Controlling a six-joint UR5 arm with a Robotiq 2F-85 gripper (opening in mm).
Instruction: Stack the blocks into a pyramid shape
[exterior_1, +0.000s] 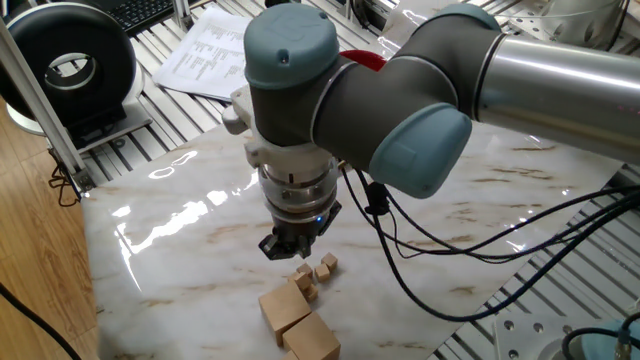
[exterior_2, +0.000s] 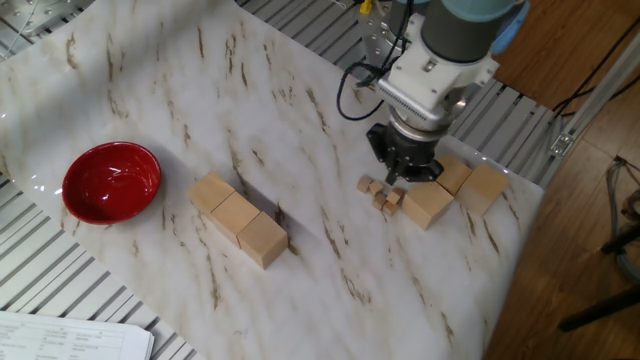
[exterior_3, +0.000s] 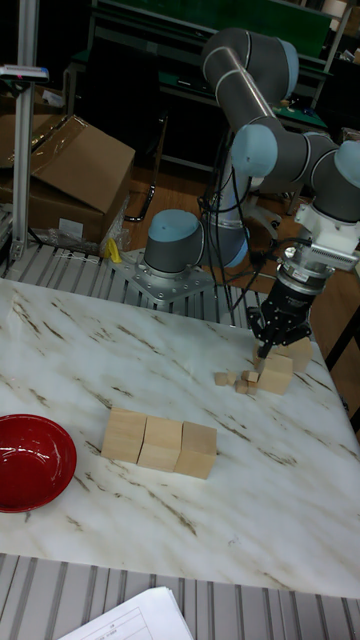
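Note:
Three large tan blocks (exterior_2: 238, 220) lie side by side in a row mid-table, also seen as the row of blocks (exterior_3: 160, 443) in the tall view. No stepped pyramid shape stands anywhere. Three more blocks cluster near the table edge: one block (exterior_2: 428, 205), a second block (exterior_2: 484, 190) and a third block (exterior_2: 453, 175), partly behind the wrist. My gripper (exterior_2: 405, 178) hangs just above that cluster, pointing down, closed, with nothing between its fingers. In the first fixed view the gripper (exterior_1: 285, 250) is just behind two of these blocks (exterior_1: 285, 307).
Several tiny wooden cubes (exterior_2: 378, 192) lie right beside the gripper. A red bowl (exterior_2: 112, 182) sits at the far side from the gripper. The table edge (exterior_2: 520, 250) runs close behind the cluster. Papers (exterior_1: 205, 50) and cables (exterior_1: 430, 250) are nearby.

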